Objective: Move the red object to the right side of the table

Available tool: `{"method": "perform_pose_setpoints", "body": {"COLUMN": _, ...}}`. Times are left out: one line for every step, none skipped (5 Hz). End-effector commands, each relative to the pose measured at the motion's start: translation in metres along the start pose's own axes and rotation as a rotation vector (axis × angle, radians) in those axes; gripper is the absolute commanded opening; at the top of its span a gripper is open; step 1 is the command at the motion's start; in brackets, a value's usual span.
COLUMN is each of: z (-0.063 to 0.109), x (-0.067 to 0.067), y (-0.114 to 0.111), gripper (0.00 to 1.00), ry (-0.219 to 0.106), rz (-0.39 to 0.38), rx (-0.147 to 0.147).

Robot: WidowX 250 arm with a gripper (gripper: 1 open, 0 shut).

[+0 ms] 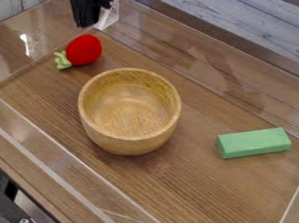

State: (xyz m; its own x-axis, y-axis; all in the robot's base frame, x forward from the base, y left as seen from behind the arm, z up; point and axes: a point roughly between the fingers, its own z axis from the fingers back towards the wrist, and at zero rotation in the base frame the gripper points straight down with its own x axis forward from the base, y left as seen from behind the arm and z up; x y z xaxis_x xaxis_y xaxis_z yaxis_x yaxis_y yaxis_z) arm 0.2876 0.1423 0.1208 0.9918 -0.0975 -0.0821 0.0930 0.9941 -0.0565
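Note:
The red object (84, 46) is a small round red ball with a light-green leafy piece (63, 61) at its lower left. It lies on the dark wood table (172, 186) at the far left, just left of the wooden bowl's far rim. My gripper (84, 21) hangs straight above it near the top edge of the view and points down. Its black fingers are shut, and I see nothing between them. A gap shows between the fingertips and the ball.
A wide wooden bowl (129, 109) stands in the middle of the table. A green rectangular block (254, 144) lies at the right. Low clear acrylic walls (54, 154) edge the tabletop.

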Motion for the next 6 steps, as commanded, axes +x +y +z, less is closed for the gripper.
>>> {"method": "perform_pose_setpoints", "body": {"z": 0.01, "x": -0.003, "y": 0.003, "gripper": 1.0, "ry": -0.037, "rz": -0.031, "rx": 0.033}}
{"method": "perform_pose_setpoints", "body": {"z": -0.009, "x": -0.011, "y": 0.027, "gripper": 1.0, "ry": -0.022, "rz": -0.059, "rx": 0.036}}
{"method": "perform_pose_setpoints", "body": {"z": -0.026, "x": -0.015, "y": 0.049, "gripper": 1.0, "ry": -0.011, "rz": -0.081, "rx": 0.038}}
{"method": "perform_pose_setpoints", "body": {"z": -0.028, "x": -0.012, "y": 0.061, "gripper": 1.0, "ry": -0.01, "rz": -0.047, "rx": 0.037}}
{"method": "perform_pose_setpoints", "body": {"z": -0.029, "x": -0.008, "y": 0.066, "gripper": 1.0, "ry": -0.003, "rz": -0.017, "rx": 0.034}}
{"method": "perform_pose_setpoints", "body": {"z": -0.03, "x": -0.003, "y": 0.07, "gripper": 1.0, "ry": 0.006, "rz": 0.014, "rx": 0.029}}
